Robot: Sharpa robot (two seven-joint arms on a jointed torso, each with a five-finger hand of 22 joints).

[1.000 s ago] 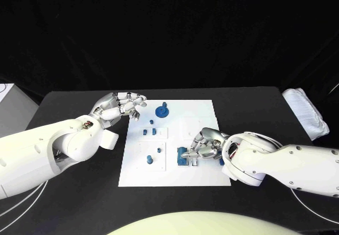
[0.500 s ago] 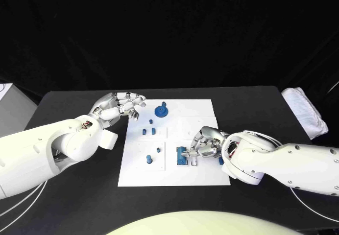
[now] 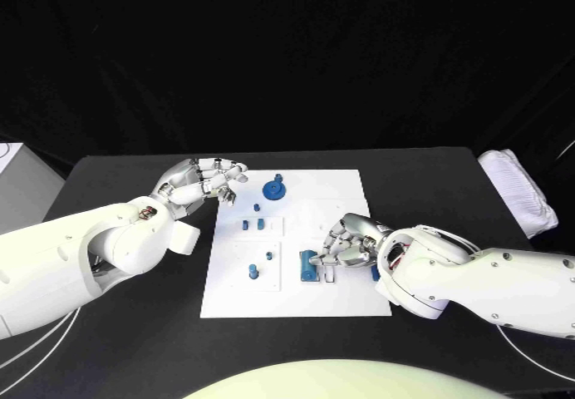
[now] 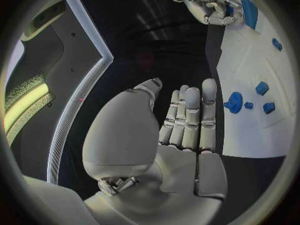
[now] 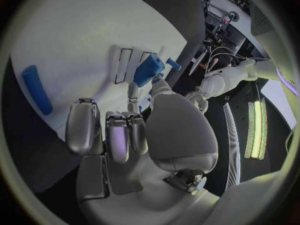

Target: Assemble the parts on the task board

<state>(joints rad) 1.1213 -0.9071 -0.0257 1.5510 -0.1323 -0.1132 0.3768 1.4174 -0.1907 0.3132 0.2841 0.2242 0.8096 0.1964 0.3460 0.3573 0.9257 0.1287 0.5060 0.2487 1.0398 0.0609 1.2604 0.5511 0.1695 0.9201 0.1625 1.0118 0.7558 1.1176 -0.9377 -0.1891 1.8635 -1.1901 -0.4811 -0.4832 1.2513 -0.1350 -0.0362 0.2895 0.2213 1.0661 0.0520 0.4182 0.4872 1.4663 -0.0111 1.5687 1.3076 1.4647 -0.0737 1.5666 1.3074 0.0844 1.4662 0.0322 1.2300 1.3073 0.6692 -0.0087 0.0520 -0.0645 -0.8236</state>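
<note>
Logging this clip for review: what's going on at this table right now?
The robot is assembling blue parts on the white task board. Its right hand works at a blue block near the board's near edge, fingers touching it. The left hand hovers empty beside the board's far left corner, near the round blue part.

The task board (image 3: 323, 187) lies in the middle of the table (image 3: 431, 179). The left hand (image 3: 201, 180) sits at the board's far left corner, the right hand (image 3: 347, 241) over its near right part, and a folded cloth (image 3: 518, 191) at the table's right edge.
</note>
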